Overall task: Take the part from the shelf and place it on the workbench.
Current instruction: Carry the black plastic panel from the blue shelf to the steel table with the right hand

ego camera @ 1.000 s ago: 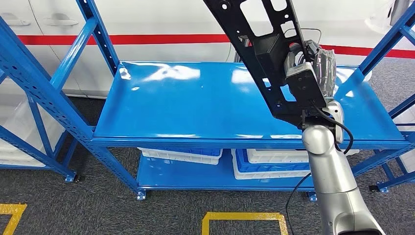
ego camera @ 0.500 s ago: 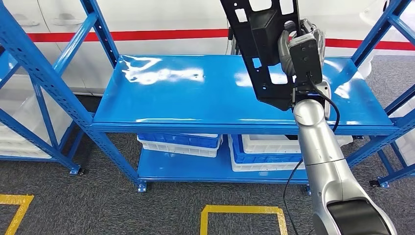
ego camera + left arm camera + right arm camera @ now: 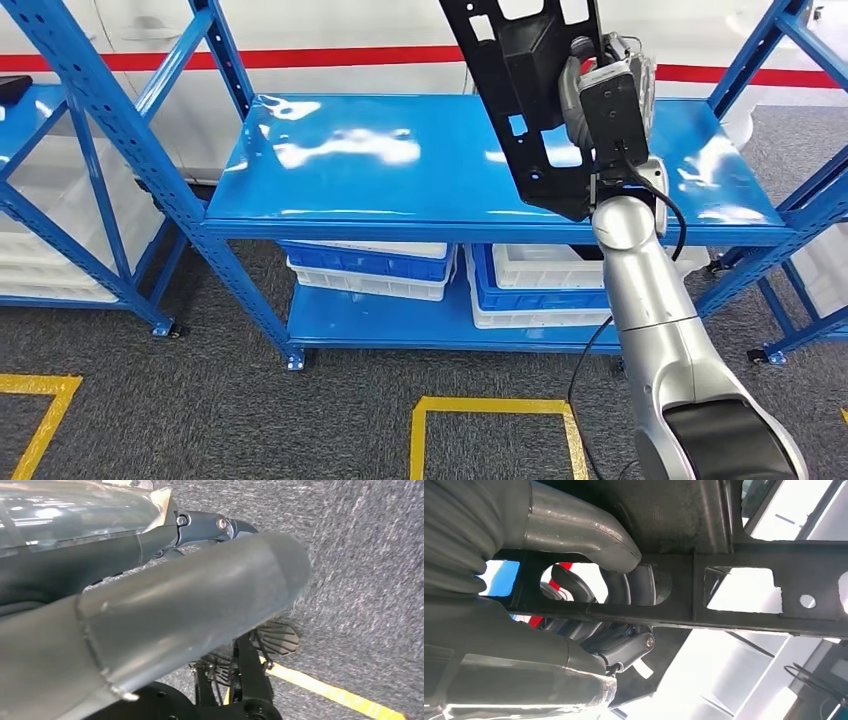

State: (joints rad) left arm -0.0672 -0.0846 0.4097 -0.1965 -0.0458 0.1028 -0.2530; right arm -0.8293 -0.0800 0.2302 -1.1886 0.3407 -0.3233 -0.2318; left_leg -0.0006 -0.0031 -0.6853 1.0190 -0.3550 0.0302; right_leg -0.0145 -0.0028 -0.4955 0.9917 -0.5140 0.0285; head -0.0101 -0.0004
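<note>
The part (image 3: 520, 90) is a long black perforated frame, held tilted up above the right half of the blue shelf top (image 3: 380, 170). My right hand (image 3: 605, 85) grips it near its lower end, with the wrist camera block in front of the fingers. In the right wrist view the thumb (image 3: 579, 525) lies over one side of the part's bar (image 3: 734, 615) and the dark fingers (image 3: 624, 587) wrap it from behind. My left hand (image 3: 175, 605) hangs over grey carpet, holding nothing.
White and blue bins (image 3: 365, 268) (image 3: 540, 290) sit on the lower shelf. Another blue rack (image 3: 90, 130) stands at the left, and blue uprights (image 3: 790, 60) at the right. A yellow floor marking (image 3: 490, 410) lies on the carpet before the shelf.
The whole picture has shifted, so the camera has moved; the shelf now sits a little farther off. The part stays in my right hand, lifted slightly higher and more upright.
</note>
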